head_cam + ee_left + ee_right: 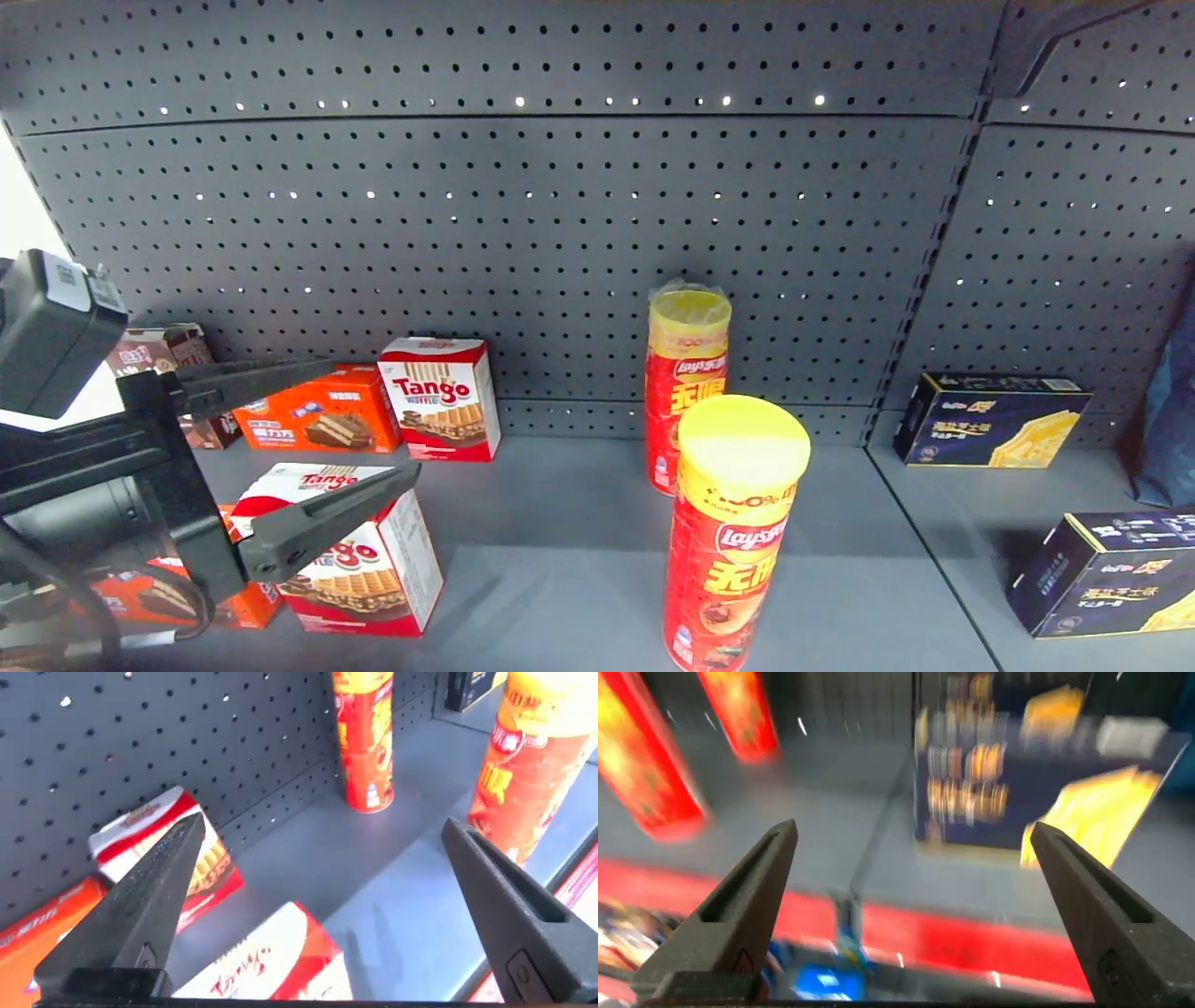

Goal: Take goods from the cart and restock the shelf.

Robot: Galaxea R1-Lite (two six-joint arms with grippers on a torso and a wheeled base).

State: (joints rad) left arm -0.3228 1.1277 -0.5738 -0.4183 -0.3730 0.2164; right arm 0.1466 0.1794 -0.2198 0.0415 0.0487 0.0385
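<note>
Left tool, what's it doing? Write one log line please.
left tool: open, empty | position: over front wafer box | right tool: open, empty | front chip can: upright

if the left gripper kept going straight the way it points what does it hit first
Most likely the rear chip can by the pegboard: the open left gripper points across bare shelf toward it. Its rear finger may brush the upright wafer box first; depth is unclear.
</note>
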